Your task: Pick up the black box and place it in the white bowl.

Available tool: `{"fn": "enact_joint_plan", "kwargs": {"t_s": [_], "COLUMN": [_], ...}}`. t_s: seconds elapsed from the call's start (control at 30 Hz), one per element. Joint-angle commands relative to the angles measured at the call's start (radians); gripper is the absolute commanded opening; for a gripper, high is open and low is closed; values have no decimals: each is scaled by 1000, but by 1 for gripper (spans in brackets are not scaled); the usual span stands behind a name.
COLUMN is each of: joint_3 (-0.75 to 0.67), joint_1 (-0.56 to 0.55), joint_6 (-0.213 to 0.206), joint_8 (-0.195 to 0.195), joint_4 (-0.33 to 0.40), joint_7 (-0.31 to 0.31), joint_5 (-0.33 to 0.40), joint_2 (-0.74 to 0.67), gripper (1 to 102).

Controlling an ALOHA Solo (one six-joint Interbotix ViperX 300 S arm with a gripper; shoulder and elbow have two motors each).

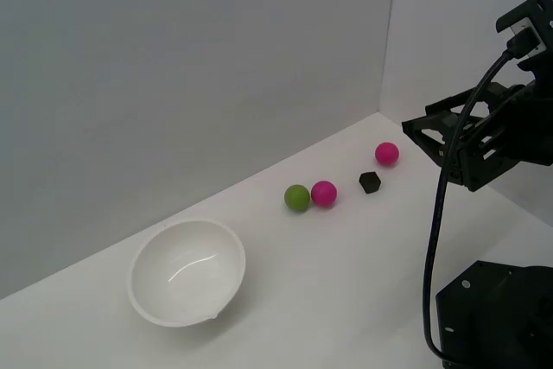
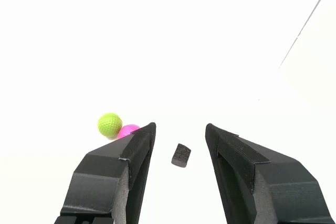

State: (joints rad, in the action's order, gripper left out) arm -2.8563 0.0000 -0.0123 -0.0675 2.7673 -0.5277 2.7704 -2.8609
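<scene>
The black box (image 1: 370,182) is a tiny matte cube on the white table, between two pink balls. In the wrist view the black box (image 2: 181,155) lies ahead of the gap between my fingers. My gripper (image 1: 423,140) is open and empty, held above the table at the exterior view's right, apart from the box. In the wrist view the gripper (image 2: 180,127) shows both black fingers spread wide. The white bowl (image 1: 187,271) stands upright on the table at the exterior view's left, far from the gripper; the wrist view does not show it.
A green ball (image 1: 297,198) touches a pink ball (image 1: 324,193) just left of the box; both balls show in the wrist view, green (image 2: 109,124) and pink (image 2: 127,130). Another pink ball (image 1: 387,154) lies behind the box. White walls close the back and right. The robot base (image 1: 497,317) is at lower right.
</scene>
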Motion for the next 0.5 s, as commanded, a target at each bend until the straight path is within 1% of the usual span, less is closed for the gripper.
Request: {"fn": "enact_joint_plan", "kwargs": {"t_s": [0.0, 0.1, 0.27, 0.33, 0.47], "joint_3": [-5, -5, 5, 17, 60], "joint_1": [6, 6, 6, 6, 6], "joint_6": [-9, -8, -9, -9, -9], "joint_8": [-15, -15, -15, -15, -15], "joint_4": [-5, -15, -55, -64, -101], "joint_7": [-12, -25, -55, -60, -72], "joint_5": [-9, -20, -61, -69, -110], "joint_2": [0, 0, 8, 21, 64], "gripper": [52, 52, 52, 52, 52]}}
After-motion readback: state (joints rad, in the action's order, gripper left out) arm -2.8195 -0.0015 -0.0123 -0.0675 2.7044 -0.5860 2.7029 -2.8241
